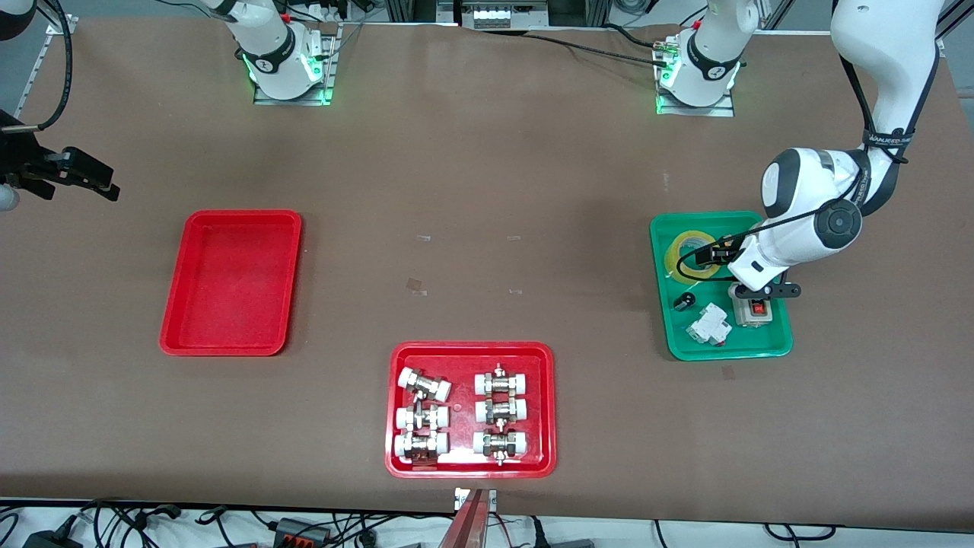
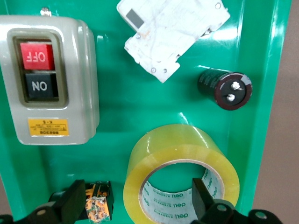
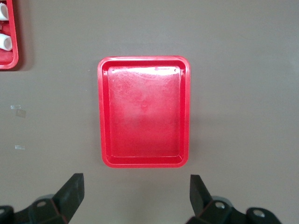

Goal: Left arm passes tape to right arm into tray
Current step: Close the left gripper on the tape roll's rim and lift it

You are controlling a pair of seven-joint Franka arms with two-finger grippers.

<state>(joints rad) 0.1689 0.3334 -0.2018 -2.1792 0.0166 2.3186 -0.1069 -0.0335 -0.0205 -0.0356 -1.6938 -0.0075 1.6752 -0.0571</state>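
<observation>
Tape (image 2: 180,175) label print only in left wrist view, one finger inside core, both grippers' jaws wide.

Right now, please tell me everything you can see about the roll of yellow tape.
The tape is a ring of clear yellowish packing tape on a white core with printed letters. It lies flat in the green tray, toward the left arm's end of the table, with a black capacitor beside it. The open left tool hangs over it, one finger inside the core's hole, the other outside the roll.
</observation>
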